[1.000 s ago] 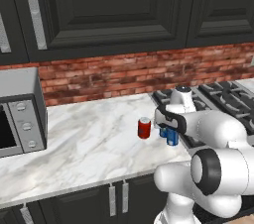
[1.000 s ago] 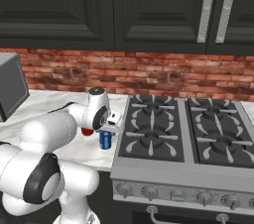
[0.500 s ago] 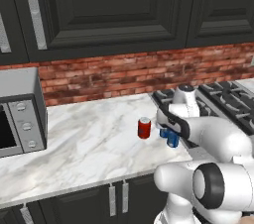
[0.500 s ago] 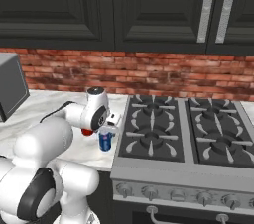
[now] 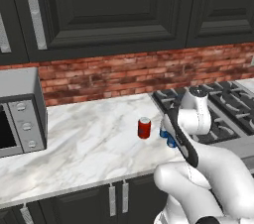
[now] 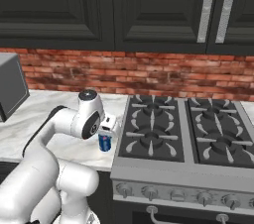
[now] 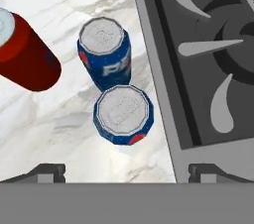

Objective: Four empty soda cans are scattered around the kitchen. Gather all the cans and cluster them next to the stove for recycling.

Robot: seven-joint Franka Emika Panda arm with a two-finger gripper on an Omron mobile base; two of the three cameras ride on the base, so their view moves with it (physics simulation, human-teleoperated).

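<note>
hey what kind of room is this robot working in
A home-style kitchen, rendered rather than real. A gas stove with black burner grates sits in a white marble counter, a grey microwave stands at the counter's far end, and dark cabinets hang above a red brick wall.

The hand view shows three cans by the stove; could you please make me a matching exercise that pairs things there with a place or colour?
Things:
1. nearer blue can
2. farther blue can
3. red can
4. stove

Descriptions:
A. red body, towards the view's left edge
B. lowest can in the view, silver top facing the camera
C. dark grates, down the view's right side
D. upright on the marble, just above the lowest can in the view

Pairs: 1-B, 2-D, 3-A, 4-C
</note>
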